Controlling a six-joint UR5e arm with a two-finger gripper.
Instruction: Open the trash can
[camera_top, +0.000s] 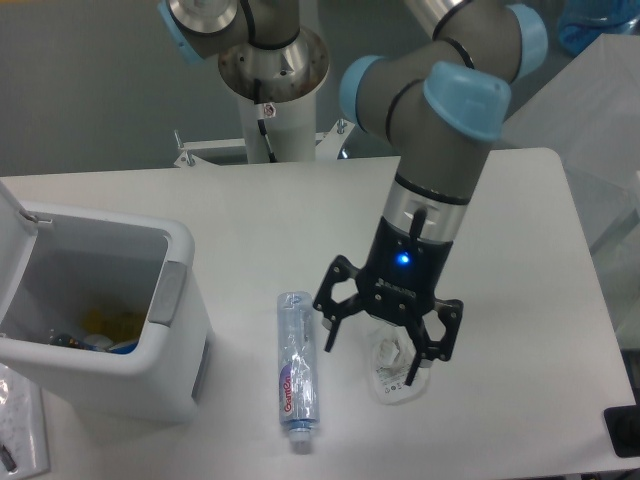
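Observation:
The trash can is a white boxy bin at the left of the table. Its lid stands raised at the far left edge, and the inside shows yellow and blue rubbish. The grey push tab sits on its right rim. My gripper is open, fingers spread and pointing down, well to the right of the bin. It hovers over a crumpled clear plastic wrapper and holds nothing.
A flattened clear plastic bottle with a red-and-blue label lies between the bin and the gripper. The arm's white base post stands at the table's back. A dark object sits at the right edge.

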